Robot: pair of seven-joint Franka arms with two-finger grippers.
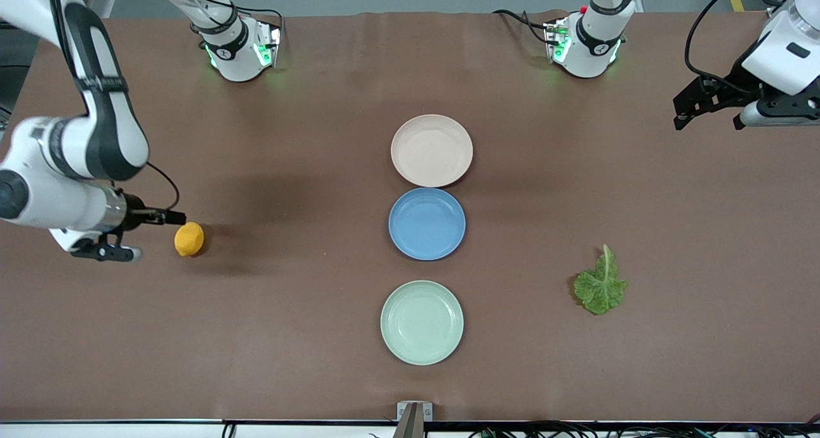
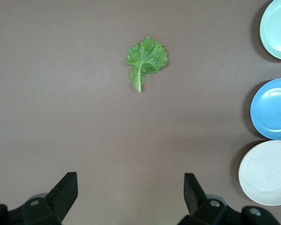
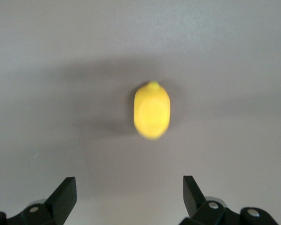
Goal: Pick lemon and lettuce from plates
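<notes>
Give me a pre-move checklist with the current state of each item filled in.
1. Lemon off the plates, on the table toward the right arm's end: ok.
2. Lettuce off the plates, on the table toward the left arm's end: ok.
3. Beige plate and green plate empty: ok.
4. Right gripper open, well above the table, holding nothing: ok.
5. Left gripper open, holding nothing: ok.

Lemon (image 1: 189, 239): yellow-orange oval, on bare bench toward right arm's end. Lettuce (image 1: 600, 284): crinkled green leaf, flat on bench toward left arm's end. Plates, beige-pink (image 1: 431, 150) and mint green (image 1: 421, 322): both empty
</notes>
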